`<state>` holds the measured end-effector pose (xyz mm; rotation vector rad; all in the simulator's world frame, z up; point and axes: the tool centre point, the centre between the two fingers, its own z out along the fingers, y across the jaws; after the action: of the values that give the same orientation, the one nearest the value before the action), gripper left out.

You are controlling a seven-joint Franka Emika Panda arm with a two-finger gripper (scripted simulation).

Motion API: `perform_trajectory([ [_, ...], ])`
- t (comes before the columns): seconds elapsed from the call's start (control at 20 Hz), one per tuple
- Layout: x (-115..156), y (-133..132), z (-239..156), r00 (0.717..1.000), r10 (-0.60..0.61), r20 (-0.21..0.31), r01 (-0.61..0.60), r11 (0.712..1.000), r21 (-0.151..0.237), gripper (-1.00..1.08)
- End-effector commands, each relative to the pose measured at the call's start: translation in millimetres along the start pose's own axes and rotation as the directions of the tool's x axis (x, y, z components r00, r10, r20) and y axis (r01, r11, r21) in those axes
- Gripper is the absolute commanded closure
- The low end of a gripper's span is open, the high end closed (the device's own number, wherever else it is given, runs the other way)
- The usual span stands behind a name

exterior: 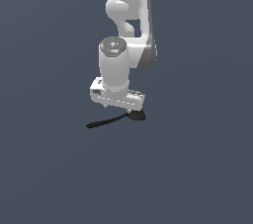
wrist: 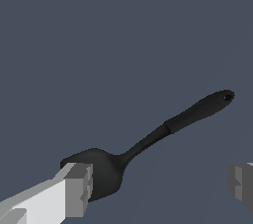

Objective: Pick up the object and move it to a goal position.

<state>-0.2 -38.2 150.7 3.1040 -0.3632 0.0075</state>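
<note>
Because the task begins with a pick, we see the arm (exterior: 129, 20) reaching down from the top of the exterior view, its wrist turned vertically so that the gripper (exterior: 118, 107) hangs low over the flat grey surface (exterior: 197, 168). The utensil (exterior: 111, 120) lies on that surface directly beneath the hand, its handle running out toward the exterior view's left and its rounded head tucked under the hand toward the exterior view's right. In the wrist view the two fingers (wrist: 79, 188) stand wide apart and hold nothing. One overlaps the head of the utensil (wrist: 148, 141), while the other is well clear of it. We judge this spread stance a straddle, leaving room to close across the utensil. No goal marker is visible.
</note>
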Motion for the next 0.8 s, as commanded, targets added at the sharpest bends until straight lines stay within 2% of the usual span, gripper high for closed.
perform_trajectory([
  [0.0, -1, 0, 7, 0.997, 0.071, 0.002, -0.071, 0.997, 0.004, -0.92],
  [0.35, -4, 1, 25, 0.961, 0.278, 0.009, -0.278, 0.961, 0.01, -0.92],
  [0.55, -6, 2, 36, 0.92, 0.391, 0.013, -0.392, 0.92, 0.012, -0.92],
  [0.75, -7, 4, 46, 0.866, 0.5, 0.017, -0.5, 0.866, 0.011, -0.92],
])
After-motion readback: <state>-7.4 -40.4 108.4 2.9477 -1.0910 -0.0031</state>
